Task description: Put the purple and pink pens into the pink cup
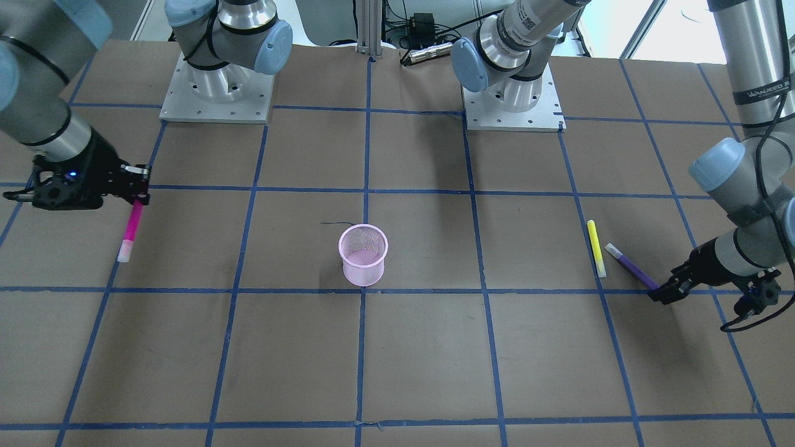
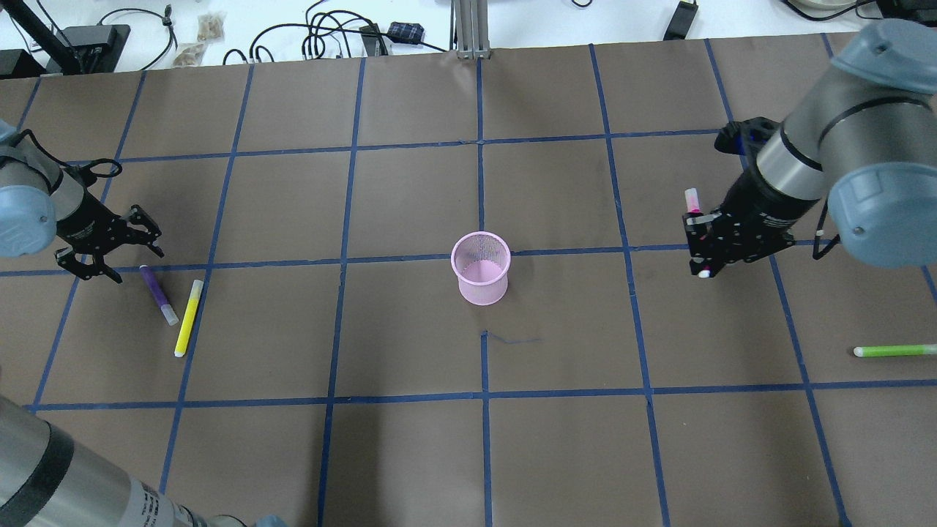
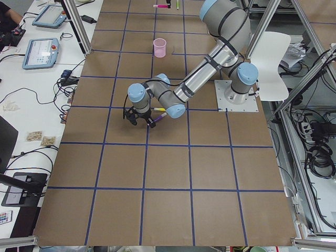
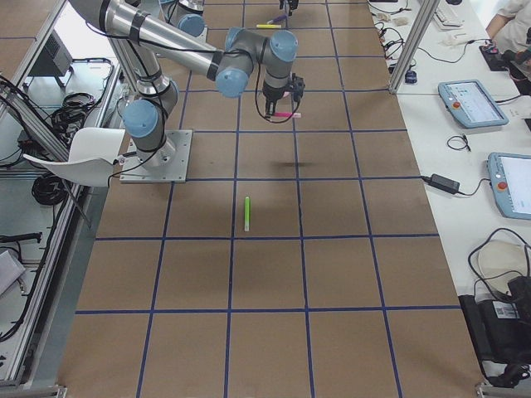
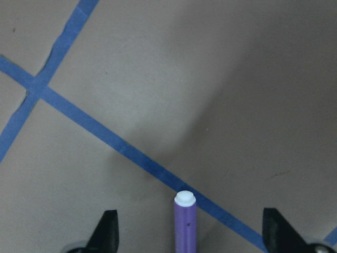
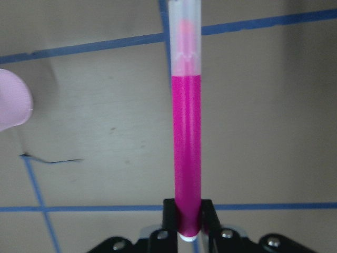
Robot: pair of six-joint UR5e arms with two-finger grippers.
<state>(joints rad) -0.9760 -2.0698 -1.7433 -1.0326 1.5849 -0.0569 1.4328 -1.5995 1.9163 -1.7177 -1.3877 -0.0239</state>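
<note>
Yellow pen (image 2: 187,318), green pen (image 2: 894,350)

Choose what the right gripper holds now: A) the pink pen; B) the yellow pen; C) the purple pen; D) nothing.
A: the right gripper is shut on the pink pen, while the left gripper is open, with the end of the purple pen between its jaws.

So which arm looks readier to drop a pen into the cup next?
The right. The right gripper is shut on the pink pen, while the left gripper is open, with the purple pen lying on the table between its fingers, not gripped.
</note>
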